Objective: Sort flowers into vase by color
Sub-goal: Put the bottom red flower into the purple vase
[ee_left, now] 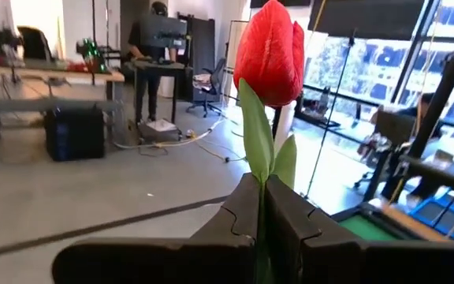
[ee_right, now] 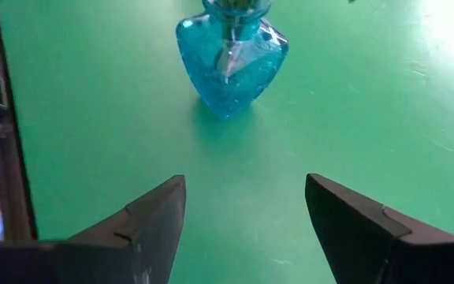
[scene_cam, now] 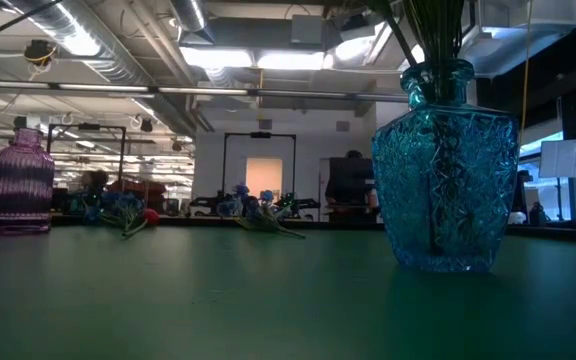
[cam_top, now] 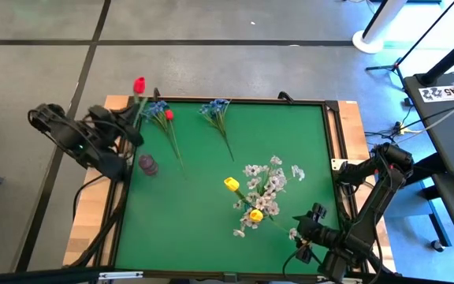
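Observation:
My left gripper is at the table's far left corner, shut on a red tulip whose bud sticks out past the table's far edge. A second red bud and two blue sprigs lie flat on the green mat near the far edge. White sprigs and two yellow buds stand with their stalks in the blue glass vase. The purple vase holds nothing. My right gripper is open, low near the near right corner, facing the blue vase. My left gripper pinches the red tulip's green stalk between its two shut fingers, just below the leaves. The stalk runs out along the fingers and the bud stands beyond their tips. The tulip is lifted clear of the table. The lower stalk is hidden behind the fingers.
The mat has a raised dark frame and wooden borders at left and right. Bare mat lies between the two vases and along the near edge. Cables and a stand crowd the floor beyond the right side. A person stands at a desk far off in the room.

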